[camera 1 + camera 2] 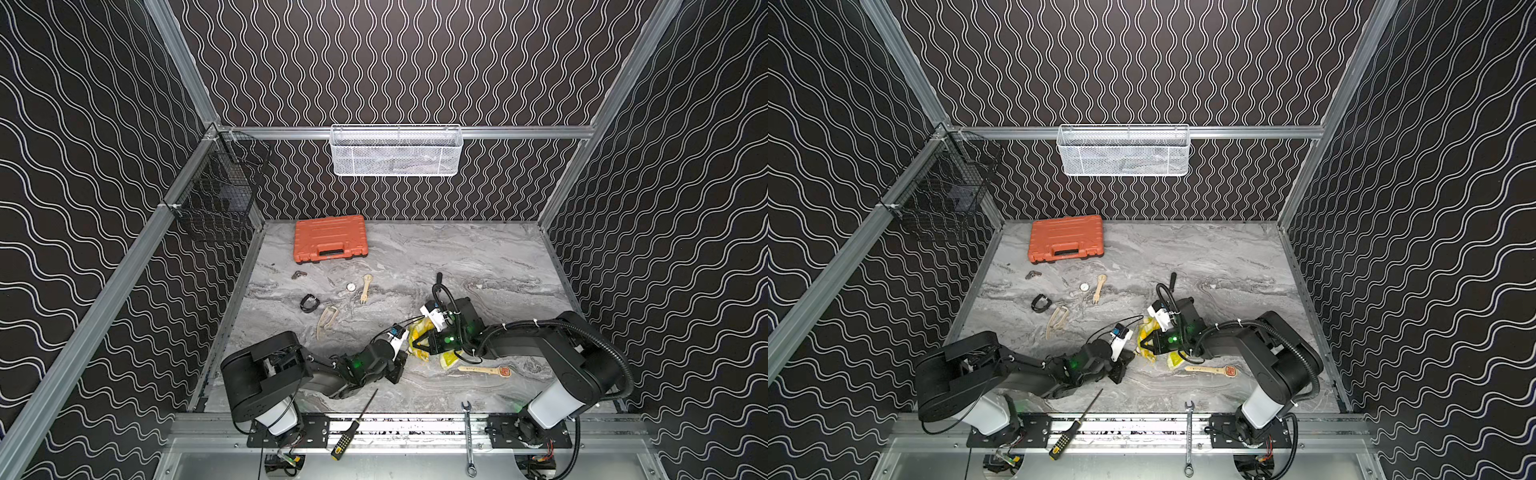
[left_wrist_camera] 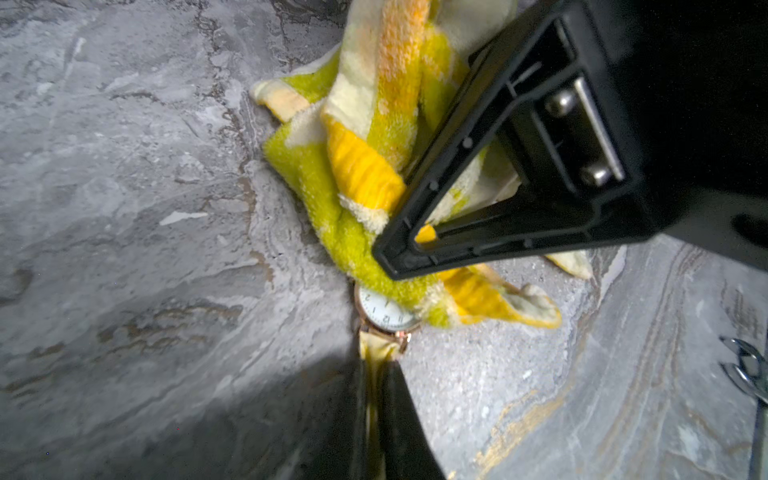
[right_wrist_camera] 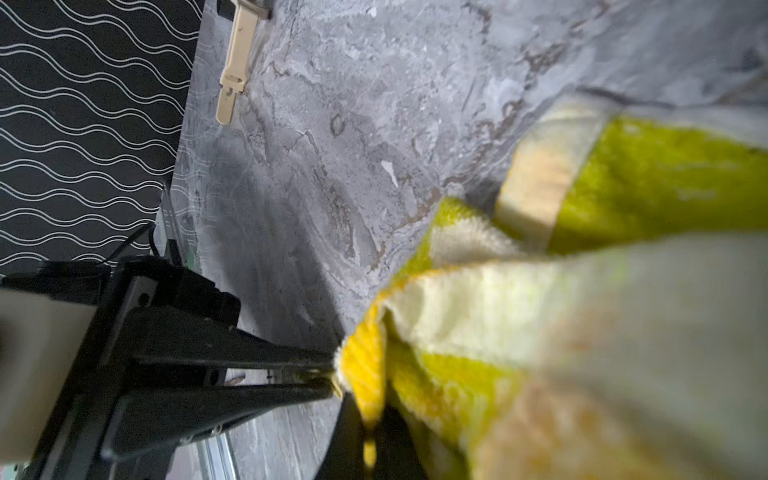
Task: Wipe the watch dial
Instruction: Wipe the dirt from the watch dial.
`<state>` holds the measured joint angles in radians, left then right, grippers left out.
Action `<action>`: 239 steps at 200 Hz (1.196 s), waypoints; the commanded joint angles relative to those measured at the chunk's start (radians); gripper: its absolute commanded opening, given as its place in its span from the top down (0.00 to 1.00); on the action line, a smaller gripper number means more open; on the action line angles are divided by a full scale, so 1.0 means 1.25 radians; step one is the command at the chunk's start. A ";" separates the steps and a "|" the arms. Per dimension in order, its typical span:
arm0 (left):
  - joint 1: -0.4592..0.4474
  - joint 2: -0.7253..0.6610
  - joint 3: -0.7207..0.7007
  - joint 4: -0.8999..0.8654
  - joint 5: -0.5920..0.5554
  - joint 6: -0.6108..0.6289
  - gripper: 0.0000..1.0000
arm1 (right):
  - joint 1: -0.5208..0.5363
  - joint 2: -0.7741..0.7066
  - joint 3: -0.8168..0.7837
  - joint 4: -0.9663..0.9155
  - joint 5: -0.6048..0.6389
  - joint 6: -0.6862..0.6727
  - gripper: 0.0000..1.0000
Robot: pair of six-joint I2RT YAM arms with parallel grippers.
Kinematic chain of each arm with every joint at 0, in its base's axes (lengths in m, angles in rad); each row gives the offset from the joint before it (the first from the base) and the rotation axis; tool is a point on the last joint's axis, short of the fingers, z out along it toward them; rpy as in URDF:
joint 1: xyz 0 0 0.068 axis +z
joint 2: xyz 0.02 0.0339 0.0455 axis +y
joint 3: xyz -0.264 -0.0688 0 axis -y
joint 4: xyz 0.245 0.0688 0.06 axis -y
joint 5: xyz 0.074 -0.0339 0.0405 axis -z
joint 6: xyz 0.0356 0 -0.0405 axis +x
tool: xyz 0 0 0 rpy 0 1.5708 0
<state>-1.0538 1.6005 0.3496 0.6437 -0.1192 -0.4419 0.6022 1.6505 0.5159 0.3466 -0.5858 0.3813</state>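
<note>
In the left wrist view the watch dial (image 2: 382, 309), white-faced in a rose-gold case, lies on the marble table. My left gripper (image 2: 376, 362) is shut on its pale yellow strap (image 2: 376, 347) just beside the case. A yellow, green and cream cloth (image 2: 357, 166) lies over one side of the dial. My right gripper (image 3: 370, 409) is shut on a fold of the cloth (image 3: 623, 187), its black fingers (image 2: 415, 199) hanging just above the dial. In both top views the two grippers (image 1: 407, 354) (image 1: 416, 344) meet at the front centre, and the dial is hidden under them.
Orange case (image 1: 330, 244) at the back left. Loose watch parts lie mid-left: a small dial (image 1: 351, 286), beige straps (image 1: 365, 288) (image 1: 326, 322), a black band (image 1: 308, 303). A beige-strapped watch (image 1: 484, 369) lies by the right arm. Screwdriver (image 1: 353, 424) and wrench (image 1: 468, 436) rest on the front rail.
</note>
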 commanded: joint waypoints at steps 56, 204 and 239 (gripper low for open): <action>0.005 0.019 -0.032 -0.244 -0.014 -0.006 0.90 | 0.080 -0.153 -0.005 -0.165 0.127 -0.063 1.00; 0.009 0.002 -0.052 -0.208 -0.006 0.015 0.90 | 0.084 -0.069 -0.062 -0.135 0.241 -0.016 1.00; 0.015 0.021 -0.043 -0.211 0.003 0.012 0.91 | 0.093 -0.070 -0.054 -0.107 0.190 -0.059 0.95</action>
<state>-1.0462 1.5955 0.2962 0.7277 -0.1112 -0.4381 0.7109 1.5539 0.4599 0.3759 -0.4282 0.3408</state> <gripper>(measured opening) 0.092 0.063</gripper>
